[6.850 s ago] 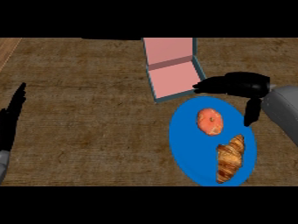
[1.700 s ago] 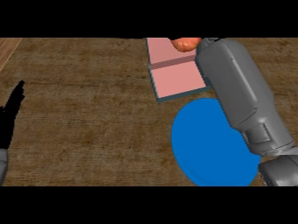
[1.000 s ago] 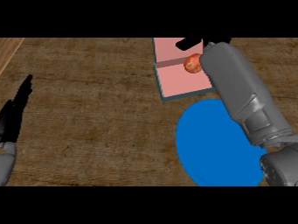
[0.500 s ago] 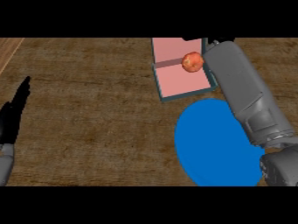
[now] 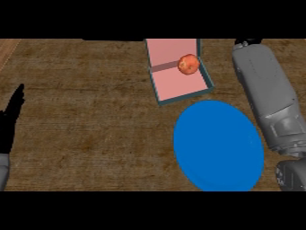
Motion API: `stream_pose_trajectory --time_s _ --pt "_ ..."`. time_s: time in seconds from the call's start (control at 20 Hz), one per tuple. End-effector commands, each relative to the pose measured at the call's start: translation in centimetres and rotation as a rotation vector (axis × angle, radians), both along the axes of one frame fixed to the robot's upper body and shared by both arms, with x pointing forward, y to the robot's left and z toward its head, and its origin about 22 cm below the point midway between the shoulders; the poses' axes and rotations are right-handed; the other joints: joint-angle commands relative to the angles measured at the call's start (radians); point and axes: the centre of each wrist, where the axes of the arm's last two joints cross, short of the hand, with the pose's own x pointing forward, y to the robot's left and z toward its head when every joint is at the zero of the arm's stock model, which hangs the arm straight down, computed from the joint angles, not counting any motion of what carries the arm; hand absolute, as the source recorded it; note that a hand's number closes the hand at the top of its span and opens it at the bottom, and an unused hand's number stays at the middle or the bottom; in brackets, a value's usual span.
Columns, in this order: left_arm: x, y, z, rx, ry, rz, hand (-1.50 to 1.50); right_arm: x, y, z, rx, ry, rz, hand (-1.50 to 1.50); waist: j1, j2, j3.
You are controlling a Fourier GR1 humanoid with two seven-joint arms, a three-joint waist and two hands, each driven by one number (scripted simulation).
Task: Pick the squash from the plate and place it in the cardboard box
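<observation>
Countertop (image 5: 82, 112) first, brown and wood-grained, filling the whole head view beneath us. Next in size, our right forearm (image 5: 271, 99) runs up the right side, stretched far forward; its hand (image 5: 248, 42) barely peeks out at the top edge, and we cannot tell whether the fingers are spread or curled. Then the blue plate (image 5: 218, 146), low and right of centre, with nothing showing on it. Above it, just beside its upper rim, sits the cardboard box (image 5: 175, 85), pink inside with a darker rim, lying at a slant. Over at the left edge our left hand (image 5: 6, 128) rests, fingers straight and pointing up, holding nothing.

And smallest of all, the squash (image 5: 189, 64): a small orange-red, roundish thing, lying inside the box near its right wall, well clear of the plate. We judge the placing done.

How would it handle? It looks compact, rigid and probably light, with a smooth rounded skin that could roll or slip. If we had to take it again, we'd cup it across its widest part, fingers on one side, thumb on the other.
</observation>
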Motion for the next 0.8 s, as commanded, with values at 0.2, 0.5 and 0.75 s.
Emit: stream_pose_trajectory --time_s 0.2,0.5,0.75 --pt "-1.8 2.1 -0.5 -0.011 0.046 0.047 0.00 -2.4 -7.4 -1.8 0.034 -0.008 -0.045 -1.50 -0.050 -0.021 -0.001" --pt "-1.1 2.5 -1.0 0.008 0.036 0.074 0.00 -6.4 -13.0 -2.1 -0.002 0.029 -0.018 -1.50 -0.066 -0.021 -0.002" --pt "-2.3 1.8 -0.1 0.008 0.022 0.047 0.00 -11.5 -17.0 -3.5 -0.061 0.132 0.028 -1.50 -0.054 -0.020 -0.001"
